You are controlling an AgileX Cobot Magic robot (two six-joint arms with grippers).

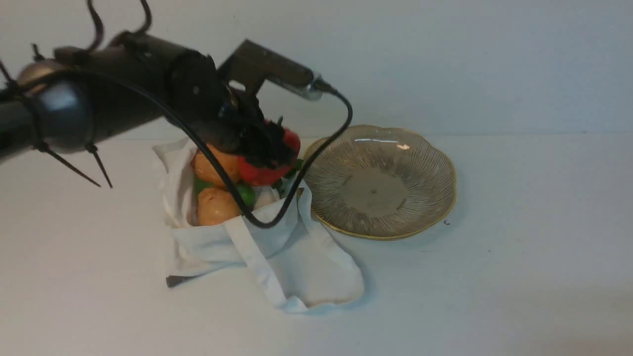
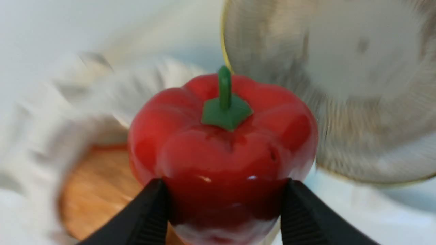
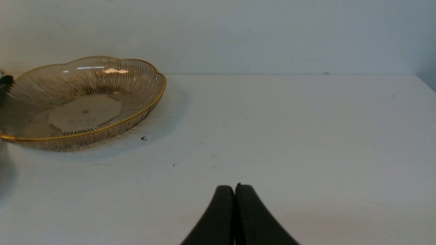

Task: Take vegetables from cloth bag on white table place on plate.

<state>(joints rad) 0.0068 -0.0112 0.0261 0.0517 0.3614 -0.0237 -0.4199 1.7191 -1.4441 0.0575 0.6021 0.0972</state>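
Observation:
My left gripper (image 1: 267, 148) is shut on the red bell pepper (image 1: 262, 173), holding it above the mouth of the white cloth bag (image 1: 301, 257). In the left wrist view the pepper (image 2: 221, 149) sits between both black fingers, green stem up. Two tan potatoes (image 1: 217, 205) and a green vegetable (image 1: 246, 194) lie in the bag. The carrot is hidden. The brownish glass plate (image 1: 381, 180) with gold rim stands empty right of the bag; it also shows in the right wrist view (image 3: 81, 102). My right gripper (image 3: 235, 190) is shut and empty above the white table (image 1: 519, 257).
A wall rises behind the table. A black cable (image 1: 316, 163) hangs from the left wrist over the bag. A tiny dark speck (image 1: 446, 222) lies by the plate's right rim.

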